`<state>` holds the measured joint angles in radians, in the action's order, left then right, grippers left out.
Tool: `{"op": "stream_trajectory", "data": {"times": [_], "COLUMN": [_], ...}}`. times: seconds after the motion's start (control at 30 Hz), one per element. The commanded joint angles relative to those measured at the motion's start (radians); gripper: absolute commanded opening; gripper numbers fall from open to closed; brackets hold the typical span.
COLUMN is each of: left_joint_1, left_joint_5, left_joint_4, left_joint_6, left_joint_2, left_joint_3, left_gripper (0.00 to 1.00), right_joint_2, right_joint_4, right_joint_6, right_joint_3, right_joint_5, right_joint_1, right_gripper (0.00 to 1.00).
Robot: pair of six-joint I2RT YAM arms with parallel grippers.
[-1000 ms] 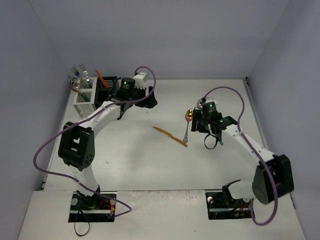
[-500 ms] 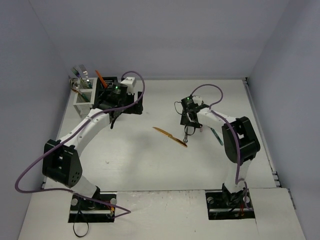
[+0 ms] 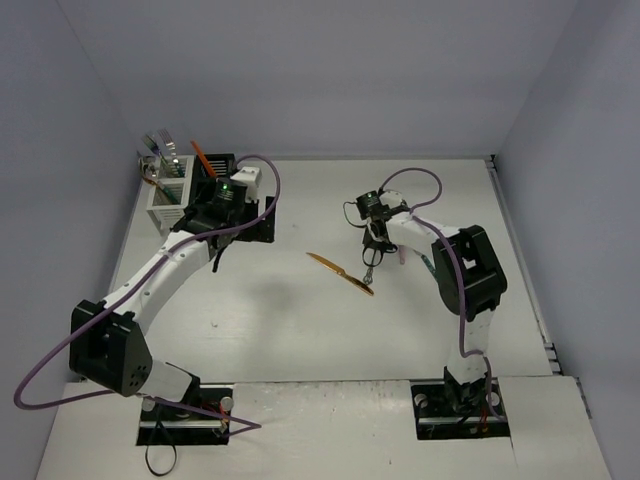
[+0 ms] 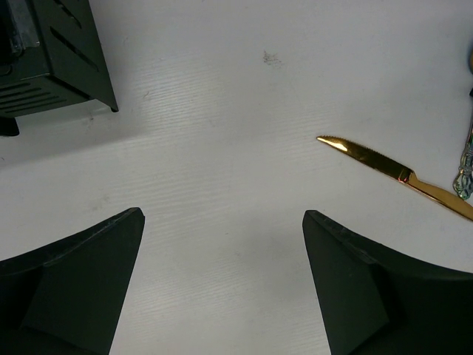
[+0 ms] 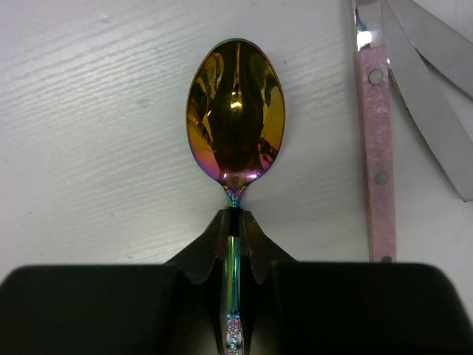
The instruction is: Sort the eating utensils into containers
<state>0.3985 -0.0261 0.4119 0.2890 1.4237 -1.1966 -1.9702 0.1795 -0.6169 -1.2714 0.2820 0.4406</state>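
A rainbow-gold spoon (image 5: pixel 235 111) lies on the white table, and my right gripper (image 5: pixel 234 214) is shut on its neck just below the bowl. In the top view that gripper (image 3: pixel 374 240) covers the bowl, and the spoon's handle (image 3: pixel 371 268) pokes out toward me. A gold knife (image 3: pixel 340 272) lies just left of it, also seen ahead-right of my left gripper (image 4: pixel 222 214), which hangs open and empty. The left gripper (image 3: pixel 250 228) sits beside the black caddy (image 4: pixel 52 59). The white caddy (image 3: pixel 170 195) stands at the far left with several utensils in it.
A pink-handled knife (image 5: pixel 375 148) and silver blades (image 5: pixel 429 81) lie right of the spoon. A teal utensil (image 3: pixel 432 265) rests near the right arm's forearm. An orange-red chopstick (image 3: pixel 200 155) sticks out of the black caddy. Walls enclose the table on three sides.
The right arm swung left over the spoon and its jaws closed on the spoon's neck. The left gripper opened wider and moved left, closer to the black caddy.
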Motion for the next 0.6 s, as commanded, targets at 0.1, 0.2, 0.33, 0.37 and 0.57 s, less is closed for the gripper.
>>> {"op": "stream_trajectory", "data": {"times": [0.1,0.2,0.33,0.37,0.57], "left_joint_1": [0.005,0.005,0.005,0.005,0.005], "left_joint_5": [-0.028,-0.072,-0.140,-0.165,-0.298], "left_joint_4": [-0.036,-0.046,-0.078,-0.083,-0.186], "left_joint_6": [0.018,0.021,0.035,0.040,0.102], "left_joint_2": [-0.057,-0.061,-0.057,-0.055,-0.028], "left_joint_3": [0.004,0.004,-0.015,-0.026,-0.069], "left_gripper": [0.87,0.87,0.87,0.87,0.87], "right_joint_2": [-0.041,-0.025,0.037,0.069,0.254], "right_joint_4": [0.035,0.027,-0.020,-0.034,-0.159], "right_joint_6": [0.050,0.148,0.304,0.333,0.534], "right_joint_3": [-0.069,-0.115,-0.140,-0.134,-0.057], "right_joint_5": [0.002,0.007,-0.034,-0.051,-0.259], "right_joint_1": [0.003,0.003,0.006,0.010,0.054], "right_gripper": [0.00,0.00,0.00,0.00,0.00]}}
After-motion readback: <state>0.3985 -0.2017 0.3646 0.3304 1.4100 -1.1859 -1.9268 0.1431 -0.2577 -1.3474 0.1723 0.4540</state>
